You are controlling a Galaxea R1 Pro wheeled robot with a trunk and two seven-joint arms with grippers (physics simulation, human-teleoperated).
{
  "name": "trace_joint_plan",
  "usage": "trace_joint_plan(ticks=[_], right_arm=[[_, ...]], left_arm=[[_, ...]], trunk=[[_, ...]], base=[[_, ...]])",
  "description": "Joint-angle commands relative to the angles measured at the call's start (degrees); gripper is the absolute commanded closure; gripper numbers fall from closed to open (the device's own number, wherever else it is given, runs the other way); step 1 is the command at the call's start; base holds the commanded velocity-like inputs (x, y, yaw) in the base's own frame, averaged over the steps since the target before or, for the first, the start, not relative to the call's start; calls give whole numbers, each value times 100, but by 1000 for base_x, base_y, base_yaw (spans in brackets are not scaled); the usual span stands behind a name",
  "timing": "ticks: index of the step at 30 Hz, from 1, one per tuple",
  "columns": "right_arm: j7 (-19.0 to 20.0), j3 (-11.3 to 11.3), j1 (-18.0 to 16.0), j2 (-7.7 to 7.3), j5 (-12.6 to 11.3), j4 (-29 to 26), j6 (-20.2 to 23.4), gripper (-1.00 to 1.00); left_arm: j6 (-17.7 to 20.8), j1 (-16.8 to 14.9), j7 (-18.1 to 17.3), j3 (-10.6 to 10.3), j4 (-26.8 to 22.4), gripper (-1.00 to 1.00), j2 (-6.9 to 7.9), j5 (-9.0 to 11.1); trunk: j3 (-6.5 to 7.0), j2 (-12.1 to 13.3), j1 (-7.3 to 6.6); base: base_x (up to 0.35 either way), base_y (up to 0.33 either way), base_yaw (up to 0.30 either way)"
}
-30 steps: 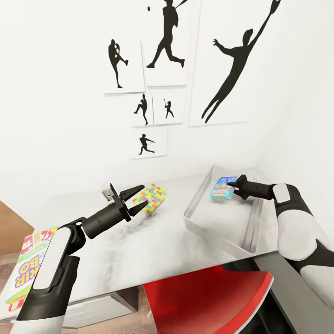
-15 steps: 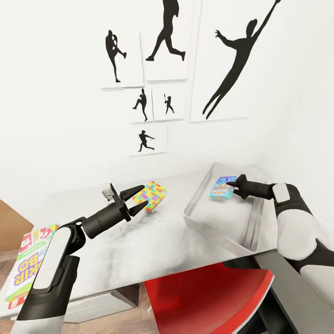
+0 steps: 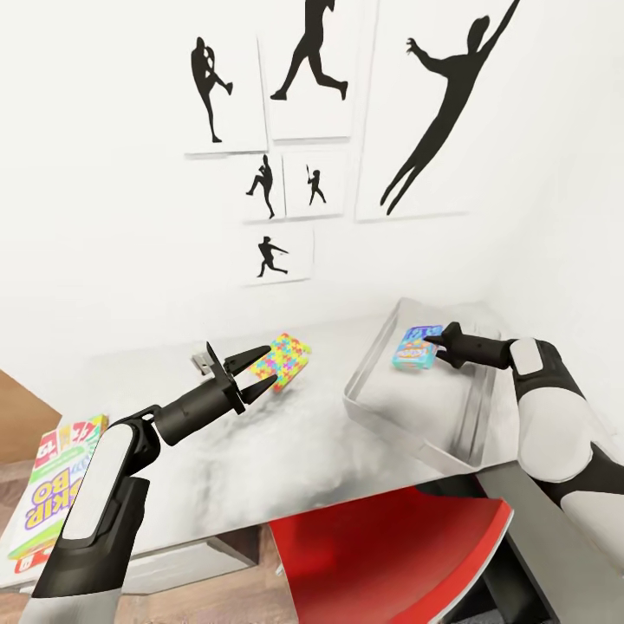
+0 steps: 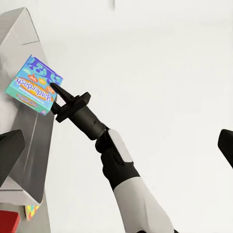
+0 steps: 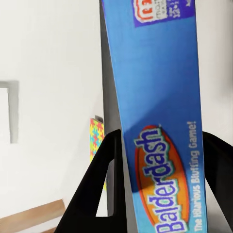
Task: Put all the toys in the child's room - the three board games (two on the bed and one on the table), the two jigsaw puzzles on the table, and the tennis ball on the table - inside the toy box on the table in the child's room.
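Head view: the right gripper is clamped on a small blue "Balderdash" board-game box, holding it over the inside of the light grey, lidless, sloping-sided toy box. The toy box rests on the light grey table top, near its right end. In the right wrist view the blue box runs between the two black fingers, one at each flat side (the printed title reads lengthwise). In the left wrist view the same box is seen tilted, pinched at one corner by the right gripper above the toy box wall.

The left gripper hangs above the table with its fingers spread apart and nothing between them. Just beyond its tips lies a thin multicolour jigsaw puzzle square, propped at a tilt on the table; whether the fingers touch it cannot be told. A red-green-yellow "Skip-Bo" game box lies at the table's left end. Black baseball-player silhouette prints hang on the white wall, and a red chair seat sits below the table's front edge.
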Motion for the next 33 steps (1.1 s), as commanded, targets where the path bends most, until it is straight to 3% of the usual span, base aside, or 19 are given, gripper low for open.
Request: trace_joint_plan(ticks=[1, 17, 27, 33], right_arm=[[-4, -27, -19, -2, -3, -1, 30, 100], [-4, -19, -223, -14, 5, -9, 30, 100], [-2, -16, -290, -29, 1, -9, 30, 100], [3, -22, -302, -145, 4, -5, 30, 100]], left_arm=[[32, -6, -10, 11, -1, -100, -5, -12], [34, -94, 192, -5, 3, -100, -30, -3], [48, -887, 559, -24, 7, -100, -86, 80], [52, -1314, 949, -36, 8, -100, -161, 338]], trunk=[[-19, -11, 3], [-168, -11, 3], [-262, -11, 3], [-317, -11, 3]], base=[[0, 0, 0], [0, 0, 0], [0, 0, 0], [0, 0, 0]])
